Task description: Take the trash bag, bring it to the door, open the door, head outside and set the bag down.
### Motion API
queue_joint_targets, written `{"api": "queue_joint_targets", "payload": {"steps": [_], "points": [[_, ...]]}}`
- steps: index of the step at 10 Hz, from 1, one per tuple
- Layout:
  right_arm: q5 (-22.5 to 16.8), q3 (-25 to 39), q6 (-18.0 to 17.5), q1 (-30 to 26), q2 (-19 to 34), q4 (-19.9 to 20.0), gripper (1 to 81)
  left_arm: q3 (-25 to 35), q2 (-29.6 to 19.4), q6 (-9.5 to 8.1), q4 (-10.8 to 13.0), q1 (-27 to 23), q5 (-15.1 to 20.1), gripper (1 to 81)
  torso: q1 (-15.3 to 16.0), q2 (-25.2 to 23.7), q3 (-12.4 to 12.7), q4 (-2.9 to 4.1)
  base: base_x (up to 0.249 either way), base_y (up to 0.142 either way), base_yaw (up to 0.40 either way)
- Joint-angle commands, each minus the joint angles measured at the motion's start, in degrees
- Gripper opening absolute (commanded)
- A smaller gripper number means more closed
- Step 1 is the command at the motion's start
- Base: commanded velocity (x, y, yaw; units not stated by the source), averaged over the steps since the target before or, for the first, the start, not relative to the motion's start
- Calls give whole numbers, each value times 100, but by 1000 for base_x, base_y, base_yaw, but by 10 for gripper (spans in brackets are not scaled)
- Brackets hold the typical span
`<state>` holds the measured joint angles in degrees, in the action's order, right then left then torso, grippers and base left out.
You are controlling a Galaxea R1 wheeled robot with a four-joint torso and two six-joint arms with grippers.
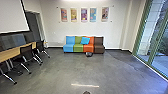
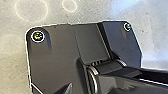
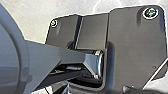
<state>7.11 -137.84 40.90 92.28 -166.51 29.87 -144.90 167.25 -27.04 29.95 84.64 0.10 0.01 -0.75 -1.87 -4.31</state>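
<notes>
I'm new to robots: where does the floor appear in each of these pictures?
Head view: floor across the lower part, between the chairs and the colourful sofa.
Left wrist view: floor beyond the edge of the robot's dark plate.
Right wrist view: floor beyond that plate's edge.
Shared landmark: the plate links the wrist views.

Sofa (image 1: 81, 47) holding a likely cushion (image 1: 85, 40).

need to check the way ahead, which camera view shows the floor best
The head view: the floor runs in one wide stretch from the chairs to the sofa and glass wall. Both wrist views show pale patches of it beside the robot's dark plate.
</notes>
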Motion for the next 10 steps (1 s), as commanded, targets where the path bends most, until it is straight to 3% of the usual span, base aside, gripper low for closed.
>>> {"api": "queue_joint_targets", "payload": {"steps": [1, 10], "points": [[-386, 127, 23, -188, 19, -42, 811, 49, -51, 23, 19, -294, 219, 811, 0, 0, 0, 0, 79, 0, 0], [-386, 136, 23, -161, 19, -60, 811, 49, -25, 23, 19, -294, 219, 811, 0, -2, 2, 0, 103, 0, 0]]}}
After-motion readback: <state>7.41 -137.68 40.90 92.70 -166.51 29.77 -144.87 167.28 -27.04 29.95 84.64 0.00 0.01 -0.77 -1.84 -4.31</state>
